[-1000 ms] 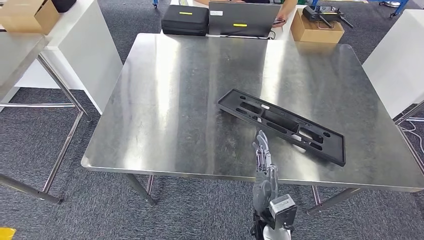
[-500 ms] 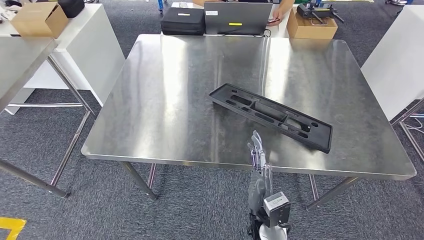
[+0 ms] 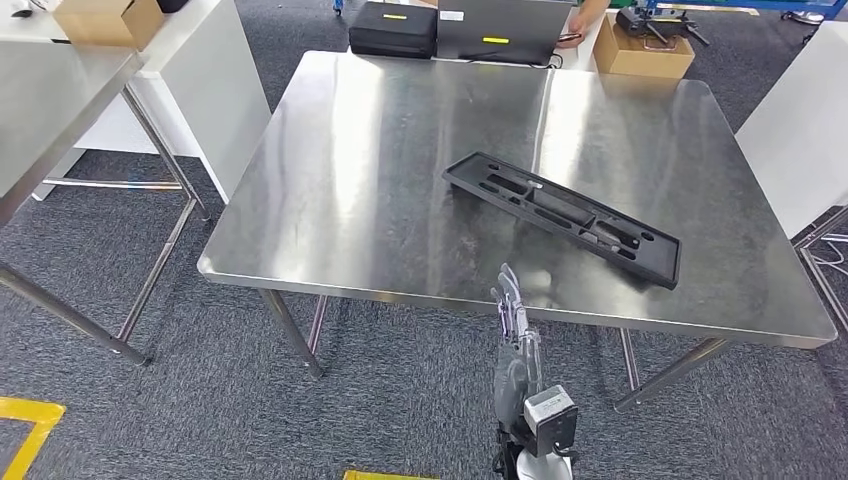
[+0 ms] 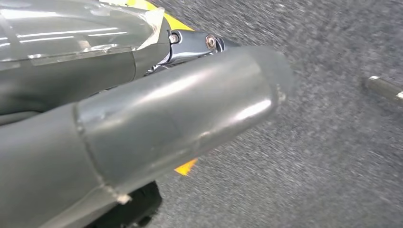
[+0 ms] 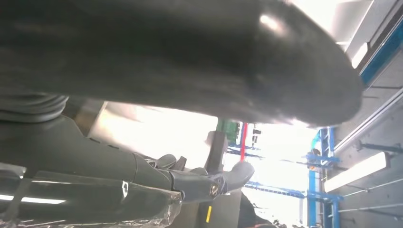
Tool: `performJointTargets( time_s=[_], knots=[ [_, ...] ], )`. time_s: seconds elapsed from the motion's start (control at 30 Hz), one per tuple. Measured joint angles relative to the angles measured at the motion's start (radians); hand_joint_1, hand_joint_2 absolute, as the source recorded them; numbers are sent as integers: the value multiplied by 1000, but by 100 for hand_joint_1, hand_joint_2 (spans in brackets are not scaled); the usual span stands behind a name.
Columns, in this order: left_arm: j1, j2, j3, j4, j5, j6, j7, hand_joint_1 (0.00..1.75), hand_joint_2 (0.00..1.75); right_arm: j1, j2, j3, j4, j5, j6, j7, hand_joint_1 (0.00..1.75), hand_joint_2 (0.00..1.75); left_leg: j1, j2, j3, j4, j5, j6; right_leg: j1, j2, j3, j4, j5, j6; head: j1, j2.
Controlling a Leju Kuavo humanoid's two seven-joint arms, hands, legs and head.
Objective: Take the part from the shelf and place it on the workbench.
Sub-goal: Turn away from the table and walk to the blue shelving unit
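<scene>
Placing step looks done: part [image 3: 562,217] flat on counter [image 3: 380,200], beyond spread, empty fingers [image 3: 510,300] of right hand [image 3: 517,340]. Left hand [image 4: 142,123]: fingers' state impossible to tell. Next: withdrawal.

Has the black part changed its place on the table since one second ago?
No. The camera shifted, not the black part: it lies at the same slant near the front right of the table.

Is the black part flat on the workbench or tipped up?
Flat. The black part lies on the workbench, open side up, nothing holding it.

Silver-grey robot hand [image 3: 515,335], boxy grey wrist camera [image 3: 550,409].
</scene>
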Motion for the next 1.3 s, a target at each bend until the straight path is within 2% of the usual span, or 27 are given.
performJointTargets(
  time_s=[0.03, 0.07, 0.1, 0.17, 0.2, 0.23, 0.3, 0.37, 0.4, 0.43, 0.5, 0.53, 0.57, 0.6, 0.63, 0.7, 0.77, 0.8, 0.9, 0.93, 1.0, 1.07, 1.1, 1.13, 1.2, 1.27, 1.3],
  knots=[
    [0, 0, 0, 0, -3, 0, 1, 0, 0, 0, -1, -1, 1, 4, 0, 0, 0, 0, -1, 0, -16, 1, 11, -1, -1, 1, -6, 47, -17, 5, 0, 0],
    [0, 0, 0, 0, -4, 0, 2, 0, 0, 0, -1, -3, 3, 11, -1, 0, 0, 0, -1, 0, -29, 2, 21, -2, -2, 1, 0, 65, -17, 13, 0, 0],
    [0, 0, 0, 0, -5, -2, 1, 0, 0, 0, -1, -5, 5, 20, -4, 0, 0, 0, -1, 0, -42, 3, 30, -4, -2, 1, 22, 50, -1, 23, 0, 0],
    [0, 0, 0, 0, -10, -2, 2, 0, 0, -2, 1, -9, 10, 38, -9, 5, 0, 0, 0, -1, -66, 7, 47, -11, -5, 1, 106, -57, 40, 37, 0, 0],
    [-1, 0, 0, 0, -13, -3, 5, 0, 0, -5, 4, -11, 16, 42, -8, 11, 0, 0, -2, -3, -76, 10, 55, -16, -4, 2, 160, -135, 48, 38, 0, 0],
    [-1, 0, 0, 0, -16, -3, 8, 0, 0, -8, 8, -13, 24, 44, -4, 18, 0, 0, -3, -3, -82, 12, 64, -22, -2, 5, 199, -196, 49, 32, -1, 0],
    [-1, 0, 1, 0, -20, -6, 10, 0, 0, -17, 16, -17, 53, 51, 6, 28, 0, 0, -5, -4, -88, 13, 80, -34, 5, 9, 227, -253, 42, 18, -3, 0],
    [-1, 1, 1, 0, -29, -6, 12, 0, 0, -29, 22, -17, 101, 70, 8, 34, 0, 0, -2, -7, -92, 12, 90, -44, 2, 9, 211, -250, 54, 2, -4, 0],
    [-1, 1, 1, 0, -34, -7, 14, 0, 0, -38, 27, -16, 134, 80, 6, 38, 0, 0, 1, -7, -99, 21, 74, -50, -2, 7, 202, -249, 64, -10, -4, 0],
    [0, 2, 1, 0, -36, -9, 15, 0, 0, -48, 34, -14, 170, 92, 2, 41, 0, 0, 3, -8, -109, 47, 39, -55, -6, 4, 191, -250, 75, -22, -6, 0],
    [0, 2, 0, 0, -42, -12, 16, 0, 0, -70, 48, -7, 248, 119, -14, 49, 0, 0, 7, -6, -137, 151, -67, -65, -6, 1, 169, -249, 99, -38, -10, 0],
    [-1, 2, 0, 0, -44, -15, 17, 0, 0, -82, 54, -3, 290, 134, -24, 54, 0, 0, 8, -6, -149, 216, -109, -70, -4, -1, 158, -248, 111, -40, -11, 0],
    [-1, 2, 1, 0, -47, -18, 17, 0, 0, -94, 59, 1, 336, 146, -35, 58, 0, 0, 9, -6, -156, 271, -129, -74, -3, -2, 146, -247, 121, -40, -11, 0],
    [-2, 2, 1, 0, -50, -21, 18, 0, 0, -107, 64, 3, 387, 156, -43, 63, 0, 0, 11, -5, -149, 300, -128, -77, -2, -3, 132, -244, 131, -37, -11, 0],
    [-2, 2, 1, 0, -54, -22, 18, 0, 0, -119, 69, 4, 437, 161, -49, 67, 0, 0, 14, -5, -126, 295, -108, -78, -2, -4, 118, -241, 139, -34, -11, 0],
    [-2, 2, 1, 0, -65, -20, 24, 0, 0, -140, 78, 4, 532, 165, -59, 74, 0, 0, 20, -5, -29, 180, -69, -78, -3, -5, 96, -231, 151, -23, -11, 0],
    [-3, 2, 1, 0, -70, -18, 30, 0, 0, -158, 86, 3, 601, 165, -67, 76, 0, 0, 18, -8, 59, 50, -70, -72, -1, -7, 82, -224, 162, -10, -10, 0],
    [-4, 1, 1, 0, -70, -18, 31, 0, 0, -167, 90, 3, 627, 165, -70, 76, 0, 0, 14, -9, 77, 18, -78, -67, 0, -8, 79, -223, 169, -4, -10, 0],
    [-4, 0, 1, 0, -71, -17, 33, 0, 0, -183, 96, 3, 687, 165, -71, 77, 0, 0, 8, -7, 66, 4, -59, -40, 1, -8, 66, -220, 176, 14, -8, 0],
    [-4, 0, 2, 0, -71, -18, 34, 0, 0, -186, 97, 3, 701, 166, -72, 81, 0, 0, 8, -5, 56, 0, -47, -29, 1, -6, 53, -202, 156, 13, -7, 0],
    [-6, 0, 2, 0, -70, -23, 33, 0, 0, -196, 96, 2, 732, 171, -85, 117, 0, 0, 7, -1, 31, -4, -23, -13, 0, -1, 13, -103, 73, 2, -3, 0],
    [-6, 1, 3, 0, -74, -27, 37, 0, 0, -210, 94, -6, 786, 172, -99, 204, 0, 0, 5, 1, 1, -3, 0, -9, -1, 1, -20, 29, 3, -1, 1, 0],
    [-6, 1, 4, 0, -76, -29, 40, 0, 0, -215, 91, -14, 820, 168, -98, 250, 0, 0, 5, 1, -14, -2, 10, -9, -1, 2, -19, 66, -4, 5, 1, 0],
    [-5, 1, 5, 0, -78, -31, 44, 0, 0, -217, 88, -23, 851, 161, -92, 284, 0, 0, 5, 1, -27, -1, 20, -10, -1, 2, -2, 71, 7, 15, 2, 0],
    [-5, 1, 9, 0, -80, -37, 47, 0, 0, -218, 82, -43, 907, 143, -70, 325, 0, 0, 4, 1, -51, 4, 38, -17, -1, 2, 84, -29, 53, 30, 2, 0],
    [-5, 1, 12, 0, -86, -37, 52, 0, 0, -221, 81, -66, 956, 113, -33, 365, 0, 0, 1, 1, -68, 10, 53, -27, 3, 3, 188, -186, 64, 26, 2, 0],
    [-6, 1, 13, 0, -90, -36, 53, 0, 0, -221, 81, -79, 979, 97, -10, 387, 0, 0, 0, 1, -71, 12, 61, -32, 5, 4, 214, -233, 58, 20, 1, 0]
  ],
)
